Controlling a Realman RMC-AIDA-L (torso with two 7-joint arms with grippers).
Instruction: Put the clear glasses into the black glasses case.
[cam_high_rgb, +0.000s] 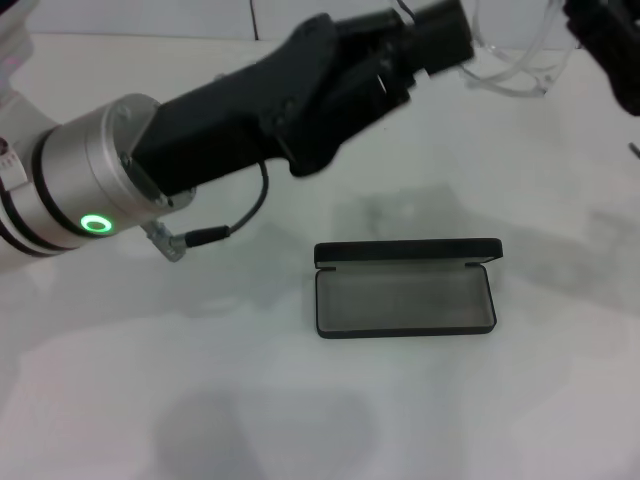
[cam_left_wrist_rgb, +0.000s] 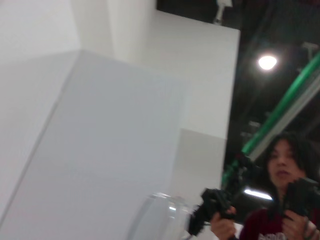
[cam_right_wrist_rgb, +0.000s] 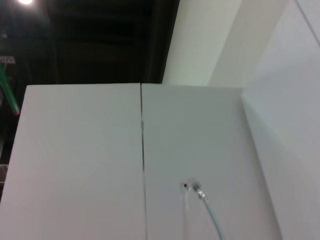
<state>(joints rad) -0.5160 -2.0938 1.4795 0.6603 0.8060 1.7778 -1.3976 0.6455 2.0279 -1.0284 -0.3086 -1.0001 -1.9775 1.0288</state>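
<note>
The clear glasses (cam_high_rgb: 515, 65) hang raised at the far right, between my two grippers. My left gripper (cam_high_rgb: 462, 40) reaches across from the left and is shut on their left end. A curved clear part of the glasses (cam_left_wrist_rgb: 160, 215) shows close in the left wrist view. My right gripper (cam_high_rgb: 600, 40) sits at the top right corner, right beside the other end of the glasses. One thin clear arm with its hinge (cam_right_wrist_rgb: 192, 187) shows in the right wrist view. The black glasses case (cam_high_rgb: 405, 288) lies open on the white table (cam_high_rgb: 150, 400), grey lining up, lid at the far side.
My left arm (cam_high_rgb: 250, 110) crosses the table's far half above the surface, with a cable (cam_high_rgb: 235, 225) hanging under it. A person (cam_left_wrist_rgb: 282, 200) holding hand controllers stands beyond the table in the left wrist view. White walls rise behind.
</note>
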